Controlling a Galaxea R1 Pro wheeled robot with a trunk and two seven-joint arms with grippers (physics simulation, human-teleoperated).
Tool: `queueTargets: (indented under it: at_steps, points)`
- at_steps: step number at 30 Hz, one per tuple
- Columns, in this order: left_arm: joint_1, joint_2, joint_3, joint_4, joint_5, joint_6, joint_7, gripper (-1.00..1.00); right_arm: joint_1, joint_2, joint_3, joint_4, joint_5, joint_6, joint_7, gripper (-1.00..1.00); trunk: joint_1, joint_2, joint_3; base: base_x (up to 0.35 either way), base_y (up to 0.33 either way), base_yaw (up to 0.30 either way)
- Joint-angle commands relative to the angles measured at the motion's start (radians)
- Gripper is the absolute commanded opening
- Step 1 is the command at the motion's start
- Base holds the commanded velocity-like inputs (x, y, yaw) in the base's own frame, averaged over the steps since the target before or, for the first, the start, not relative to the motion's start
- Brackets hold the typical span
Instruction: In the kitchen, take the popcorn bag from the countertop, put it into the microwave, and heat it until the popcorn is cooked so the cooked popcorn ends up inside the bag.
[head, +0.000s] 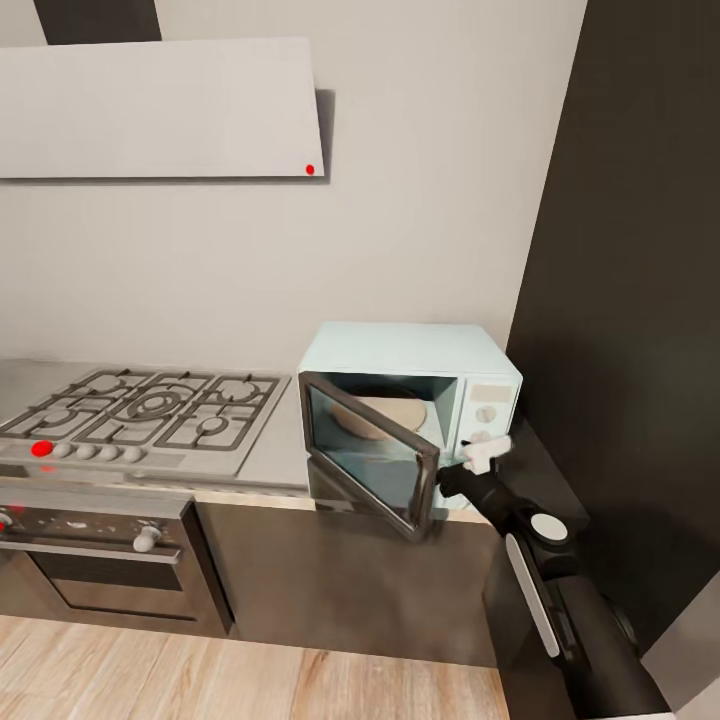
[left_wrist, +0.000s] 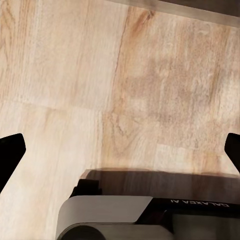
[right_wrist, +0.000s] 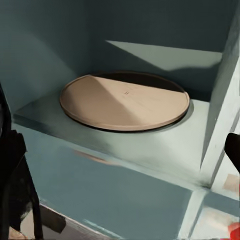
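The pale-blue microwave (head: 410, 350) stands on the grey countertop (head: 282, 440) with its dark glass door (head: 370, 455) swung open toward me. Inside lies a bare tan turntable (right_wrist: 125, 100), also visible as the turntable (head: 388, 412) in the head view. My right gripper (head: 487, 452) hovers just in front of the microwave's opening, beside the door's free edge, open with nothing between its fingers; the right gripper (right_wrist: 122, 150) looks straight into the cavity. My left gripper (left_wrist: 122, 150) is open over the wood floor. The popcorn bag and popcorn are out of view.
A steel gas hob (head: 150, 410) with grey grates sits left of the microwave, above an oven (head: 90, 560). A grey extractor hood (head: 160, 110) hangs on the wall. A tall dark cabinet (head: 640, 300) closes in the right side. Pale wood floor (head: 200, 680) lies below.
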Motion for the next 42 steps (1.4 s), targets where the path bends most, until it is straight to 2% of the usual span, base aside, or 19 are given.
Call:
queueTargets:
  at_steps: [1, 5, 8, 12, 21, 38, 42]
  points:
    - [-0.001, -0.001, 0.006, 0.001, 0.002, -0.003, -0.001, 1.00, -0.001, -0.001, 0.000, -0.002, 0.005, 0.008, 0.032, 1.00, 0.000, -0.001, -0.001, 0.000, 0.000, 0.000]
    - [-0.001, -0.001, 0.006, 0.001, 0.002, -0.003, -0.001, 1.00, 0.000, 0.000, 0.002, -0.007, 0.008, 0.032, 0.067, 1.00, 0.000, -0.001, -0.001, 0.000, 0.000, 0.000]
    - [-0.001, 0.000, 0.006, 0.001, 0.002, -0.003, -0.001, 1.00, 0.009, 0.006, 0.042, -0.017, 0.012, 0.046, 0.069, 1.00, 0.000, -0.001, -0.001, 0.000, 0.000, 0.000]
    - [-0.001, -0.001, 0.006, 0.001, 0.002, -0.003, -0.001, 1.00, 0.012, 0.008, 0.057, -0.024, 0.013, 0.046, 0.066, 1.00, 0.000, -0.001, -0.001, 0.000, 0.000, 0.000]
    - [-0.001, -0.001, 0.006, 0.001, 0.003, -0.003, -0.001, 1.00, 0.030, 0.009, 0.057, -0.057, 0.013, 0.032, 0.058, 1.00, 0.000, -0.001, -0.001, 0.000, 0.000, 0.009]
    - [-0.001, -0.001, 0.006, 0.001, 0.003, -0.003, -0.001, 1.00, 0.031, 0.009, 0.054, -0.064, 0.013, 0.038, 0.047, 1.00, 0.000, -0.001, 0.002, 0.000, 0.000, 0.143]
    - [-0.001, -0.003, 0.006, 0.001, 0.002, -0.003, -0.001, 1.00, 0.031, 0.009, 0.054, -0.064, 0.012, 0.038, 0.047, 1.00, 0.000, -0.001, 0.002, -0.199, 0.000, 0.024]
